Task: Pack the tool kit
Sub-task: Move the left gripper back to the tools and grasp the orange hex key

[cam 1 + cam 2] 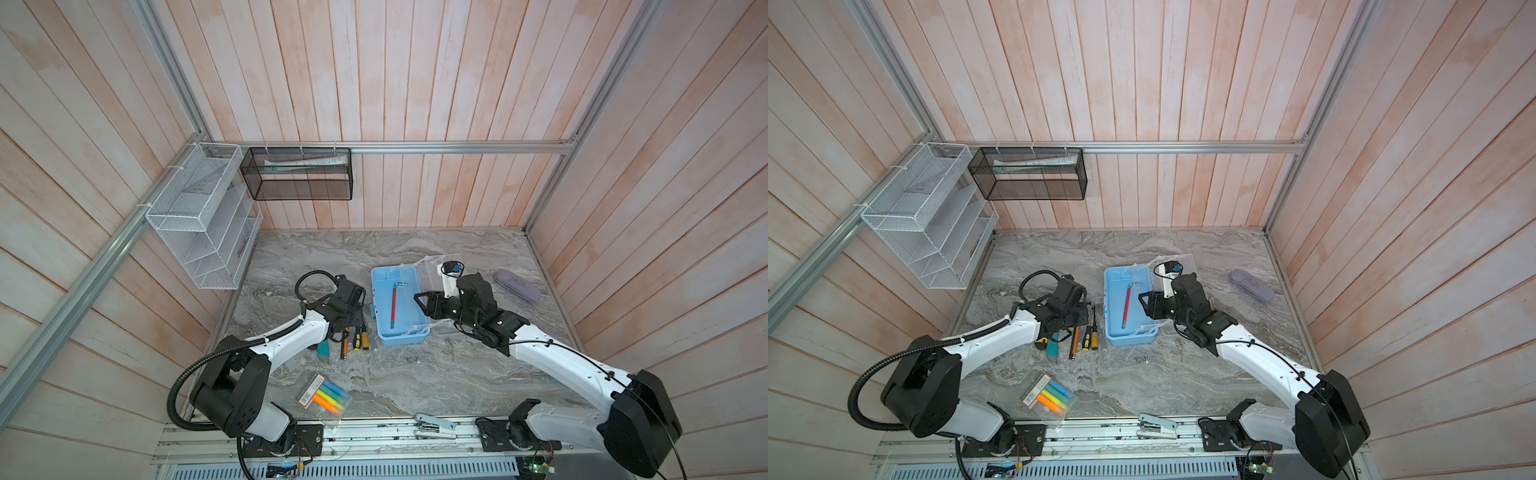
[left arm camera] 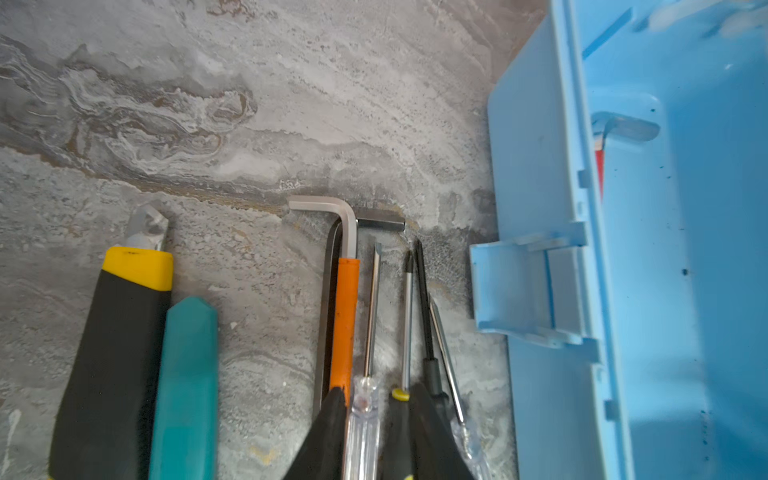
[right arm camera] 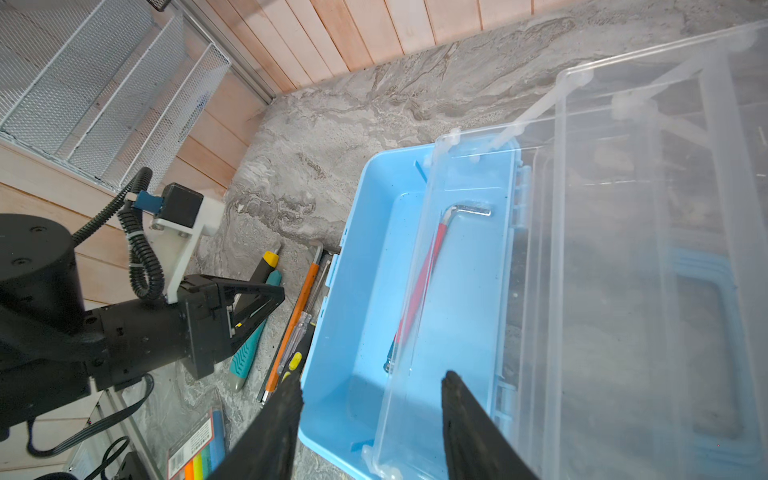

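The light-blue tool kit (image 1: 401, 341) (image 1: 1129, 338) stands open mid-table, its clear lid (image 3: 644, 249) swung back. A red-sleeved hex key (image 1: 394, 305) (image 3: 419, 282) lies on its floor. Left of the box is a row of tools. My left gripper (image 2: 378, 415) (image 1: 349, 324) is low over that row, part open above a clear-handled screwdriver (image 2: 363, 415) and a black-and-yellow screwdriver (image 2: 401, 415). An orange-sleeved hex key (image 2: 347, 316) lies just outside one finger. My right gripper (image 3: 370, 388) (image 1: 420, 306) hangs open over the box's right side, and a clear tray edge runs between its fingers.
A black-and-yellow knife (image 2: 120, 332) and a teal tool (image 2: 187, 374) lie left of the screwdrivers. A highlighter packet (image 1: 324, 395) and a stapler (image 1: 434, 428) sit near the front edge. A lilac case (image 1: 518, 284) lies at right. Mesh racks (image 1: 195, 216) hang at back left.
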Controlling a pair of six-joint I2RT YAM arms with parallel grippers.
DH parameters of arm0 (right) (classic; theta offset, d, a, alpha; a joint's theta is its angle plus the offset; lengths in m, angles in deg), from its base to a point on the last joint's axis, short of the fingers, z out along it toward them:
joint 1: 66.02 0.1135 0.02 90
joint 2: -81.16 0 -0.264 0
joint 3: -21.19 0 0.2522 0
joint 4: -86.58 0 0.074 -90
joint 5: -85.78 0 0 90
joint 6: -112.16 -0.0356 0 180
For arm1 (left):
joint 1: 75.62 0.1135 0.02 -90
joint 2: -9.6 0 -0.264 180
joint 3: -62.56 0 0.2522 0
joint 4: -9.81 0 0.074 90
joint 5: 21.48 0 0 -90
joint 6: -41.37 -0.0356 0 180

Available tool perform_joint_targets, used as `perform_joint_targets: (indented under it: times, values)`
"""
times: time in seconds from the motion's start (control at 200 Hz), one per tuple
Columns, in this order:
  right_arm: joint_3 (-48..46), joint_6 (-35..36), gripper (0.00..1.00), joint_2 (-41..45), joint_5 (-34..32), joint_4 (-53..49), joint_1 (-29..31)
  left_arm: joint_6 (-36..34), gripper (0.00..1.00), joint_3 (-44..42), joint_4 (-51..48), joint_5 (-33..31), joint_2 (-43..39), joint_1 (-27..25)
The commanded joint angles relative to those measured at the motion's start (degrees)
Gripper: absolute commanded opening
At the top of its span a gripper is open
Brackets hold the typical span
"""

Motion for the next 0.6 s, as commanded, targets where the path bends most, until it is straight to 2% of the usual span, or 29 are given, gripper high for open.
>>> perform_joint_targets:
  times: [0.0,0.315,0.595]
  values:
    - [-1.21,-0.43,0.53,0.51,-0.13,2.79,0.27,0.64,0.29,0.13,1.58,-1.06,1.25,0.3]
    - [-0.18,0.15,0.53,-2.82,0.88,3.56,0.12,0.11,0.29,0.1,0.86,-4.04,3.1,0.4]
    - [-0.11,0.0,0.53,-5.69,0.28,4.89,0.03,-1.55,0.25,0.63,3.43,-2.26,6.41,2.06]
